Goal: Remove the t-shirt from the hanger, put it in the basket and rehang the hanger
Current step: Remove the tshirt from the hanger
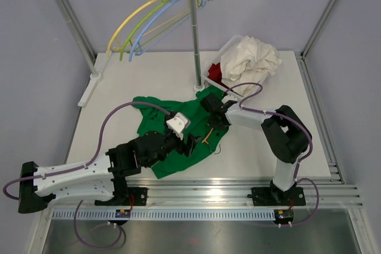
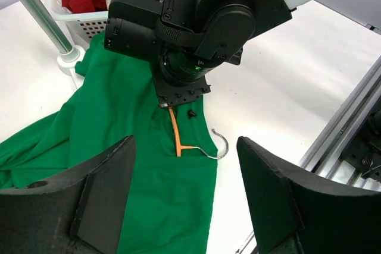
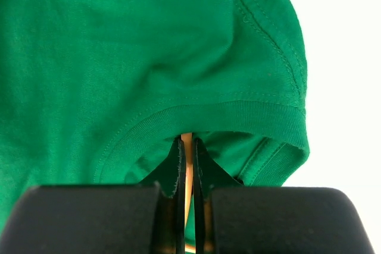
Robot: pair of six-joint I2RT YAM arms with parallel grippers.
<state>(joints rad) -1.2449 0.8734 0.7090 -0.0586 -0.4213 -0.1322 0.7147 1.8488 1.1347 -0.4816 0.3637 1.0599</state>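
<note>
Shirt (image 1: 152, 111) lies crumpled mid-table. We note right gripper (image 3: 187, 147) clamped on hanger (image 2: 177, 138) at the collar. Hanger's stem runs toward left gripper (image 2: 186, 188), which hangs spread wide just beside, above cloth.

White-and-black arms (image 1: 71, 178), purple cables (image 1: 121, 109)

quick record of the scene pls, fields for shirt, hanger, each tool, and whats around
t-shirt: green, crumpled on the table, hanger not yet out
hanger: orange neck and metal hook poking out of the collar
right tool: shut on the hanger neck
left tool: open, above the t-shirt, holding nothing
nearby: basket of white and red clothes; rack with three spare hangers
</note>
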